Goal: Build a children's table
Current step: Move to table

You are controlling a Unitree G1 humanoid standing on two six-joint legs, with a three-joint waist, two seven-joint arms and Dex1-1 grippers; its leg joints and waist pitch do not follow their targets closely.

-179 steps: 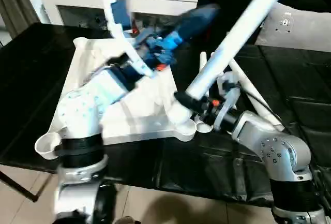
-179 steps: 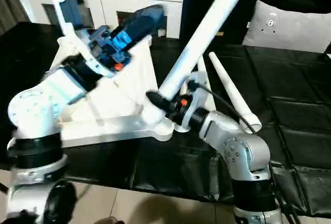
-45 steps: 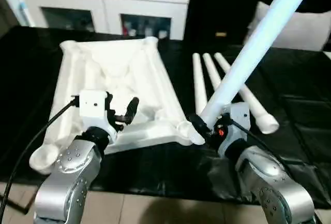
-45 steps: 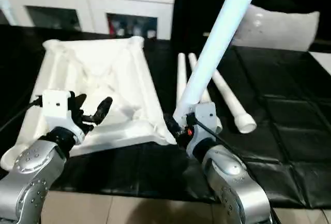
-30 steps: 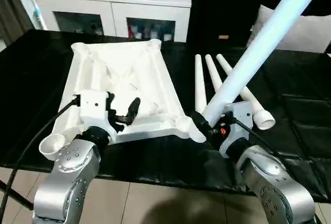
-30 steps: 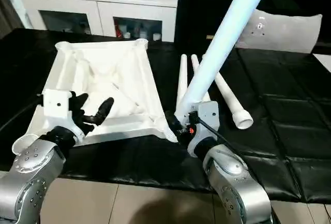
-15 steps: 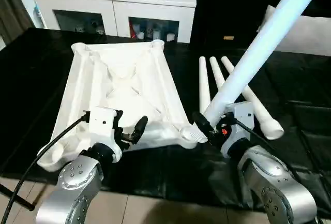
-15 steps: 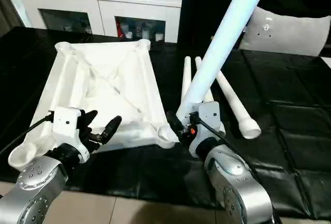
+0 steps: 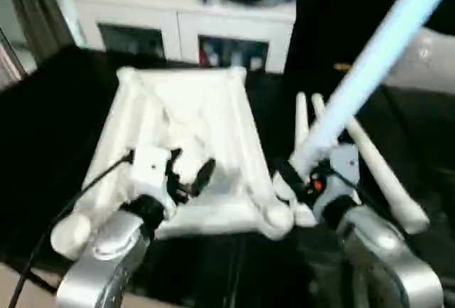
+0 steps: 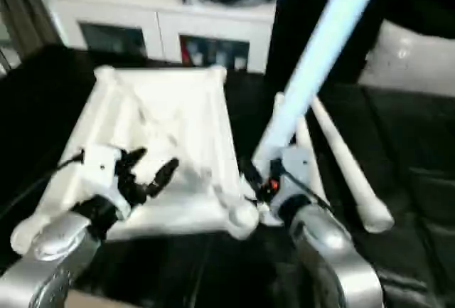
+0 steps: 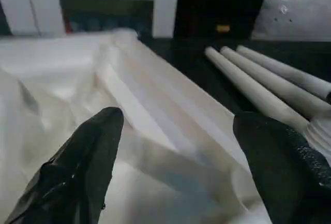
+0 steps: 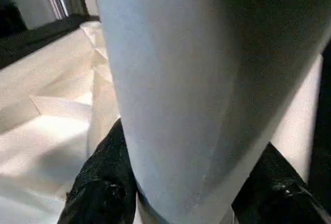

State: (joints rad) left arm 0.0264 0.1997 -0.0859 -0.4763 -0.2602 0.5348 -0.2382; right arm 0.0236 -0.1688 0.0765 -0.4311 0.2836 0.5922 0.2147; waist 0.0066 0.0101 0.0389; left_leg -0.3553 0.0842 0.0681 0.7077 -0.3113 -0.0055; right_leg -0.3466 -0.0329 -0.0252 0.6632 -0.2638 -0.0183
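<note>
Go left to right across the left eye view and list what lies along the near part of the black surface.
Left pincer → tabletop's near right corner socket → right pincer gripping the raised leg → loose leg lying on the surface.

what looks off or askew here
The table leg in the right gripper leans steeply instead of standing upright at the tabletop corner. Three other legs lie loose on the black surface beside it.

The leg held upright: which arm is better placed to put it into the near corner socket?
The right. Its gripper already clamps the leg beside the corner socket, while the left gripper hovers open over the tabletop.
</note>
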